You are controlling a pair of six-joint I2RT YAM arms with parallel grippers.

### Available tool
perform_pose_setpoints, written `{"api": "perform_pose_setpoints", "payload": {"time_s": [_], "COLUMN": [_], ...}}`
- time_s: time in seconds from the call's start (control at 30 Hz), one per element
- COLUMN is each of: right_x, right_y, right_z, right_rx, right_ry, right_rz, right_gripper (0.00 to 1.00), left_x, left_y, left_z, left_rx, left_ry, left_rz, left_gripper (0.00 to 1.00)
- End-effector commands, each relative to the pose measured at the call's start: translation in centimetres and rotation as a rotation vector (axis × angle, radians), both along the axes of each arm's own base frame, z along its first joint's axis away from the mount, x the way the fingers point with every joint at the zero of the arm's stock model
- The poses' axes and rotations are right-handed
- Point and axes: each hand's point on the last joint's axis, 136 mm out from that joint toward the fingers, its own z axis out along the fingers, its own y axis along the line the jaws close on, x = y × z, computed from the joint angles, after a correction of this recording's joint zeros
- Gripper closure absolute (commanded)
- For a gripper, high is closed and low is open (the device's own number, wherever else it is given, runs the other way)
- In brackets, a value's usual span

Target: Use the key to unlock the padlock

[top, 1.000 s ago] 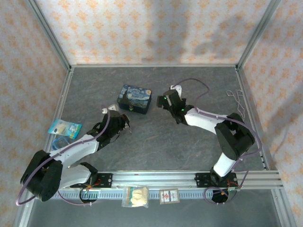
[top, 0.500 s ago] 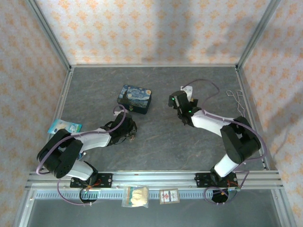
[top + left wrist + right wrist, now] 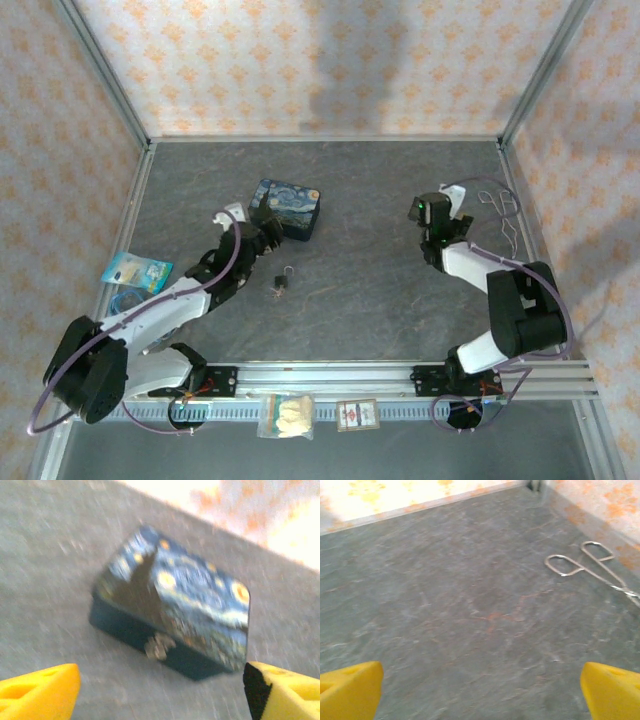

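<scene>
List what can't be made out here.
- Top view: the padlock is too small to tell whether its shackle is open or shut, or where the key sits.
- Left wrist view: motion blur smears the box, and the state of its clasp is unclear.
- Right wrist view: the right edge cuts off the far end of the looped wire.

The left arm (image 3: 165, 305) and right arm (image 3: 470, 262) have black joint housings, white link shells and black bases (image 3: 188, 372). A thin purple cable (image 3: 233, 250) loops along each. A green light (image 3: 421, 207) glows near the right wrist. The left hand (image 3: 160, 692) has bright yellow wedge fingers (image 3: 40, 687), one with a black inner face; the right hand (image 3: 480, 692) has plain yellow ones.
</scene>
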Motion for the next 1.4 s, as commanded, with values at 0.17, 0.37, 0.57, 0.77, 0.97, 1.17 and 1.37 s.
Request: {"api": "perform_pose_setpoints", "payload": {"time_s": [0.17,0.37,0.57,0.77,0.97,1.17,1.37], "right_x": [-0.9,-1.3,-3.0,-4.1,-4.3,-4.2,-4.2], "right_y": [-1.9,-3.1,-3.2,-3.5,-3.5,-3.4,-3.4], "right_z": [0.9,1.1,1.1,0.8,1.2,1.1,1.0], "right_rx": [-0.054,-0.041,-0.019,0.017,0.005,0.005,0.007], "right_ry": [-0.178,-0.275,-0.346,-0.39,-0.419,-0.411,-0.408], "right_rz": [0.022,0.006,0.026,0.052,0.054,0.056,0.056], "right_gripper": [0.0,0.0,0.0,0.0,0.0,0.0,0.0], "left_x": [0.5,-0.2,0.1,0.9,0.6,0.2,1.1], "left_y": [10.9,14.8,16.3,16.3,16.7,15.2,14.9], "left_z": [3.2,1.1,0.3,-2.0,-1.7,-1.9,-2.7], "left_rx": [0.178,0.347,0.459,0.483,0.456,0.418,0.421], "left_ry": [-0.19,-0.187,-0.191,-0.167,-0.297,-0.386,-0.329], "left_rz": [0.347,0.464,0.5,0.465,0.416,0.275,0.245], "left_gripper": [0.02,0.01,0.01,0.01,0.01,0.01,0.01]}}
